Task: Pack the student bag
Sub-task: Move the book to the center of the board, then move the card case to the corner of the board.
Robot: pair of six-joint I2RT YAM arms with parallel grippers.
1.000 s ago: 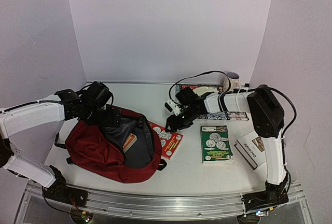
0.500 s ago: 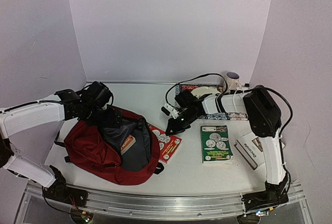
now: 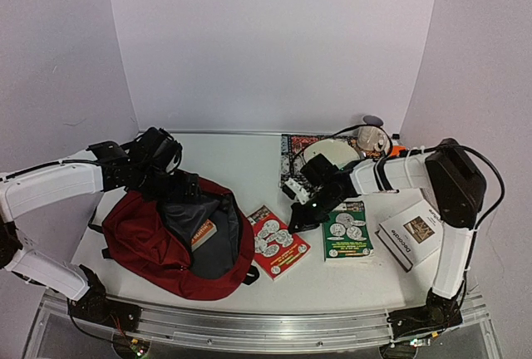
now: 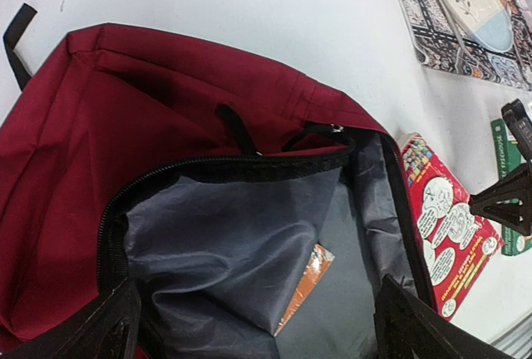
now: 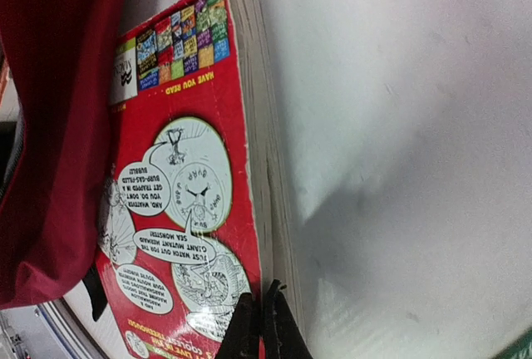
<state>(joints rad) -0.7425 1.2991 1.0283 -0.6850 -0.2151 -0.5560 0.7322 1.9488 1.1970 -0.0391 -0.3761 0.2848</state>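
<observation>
Gently: right claw (image 3: pixel 302 215) pinching red book (image 3: pixel 278 243), needing lift toward nine o'clock into student bag (image 3: pixel 145 238); left claw (image 3: pixel 170 183) gaping.

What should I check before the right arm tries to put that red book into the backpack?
1. Mouth of the student bag open: ok, the zipper is parted and the grey lining shows.
2. Room inside: ok, only one orange book is visible in there.
3. Hold of the right gripper on the red book: closed at the cover edge, firmness cannot tell.
4. Hold of the left gripper on the bag rim: cannot tell, its fingers are spread wide over the opening.
5. Path into the bag: not clear, the red book lies right beside the opening with the bag's raised side between.
</observation>
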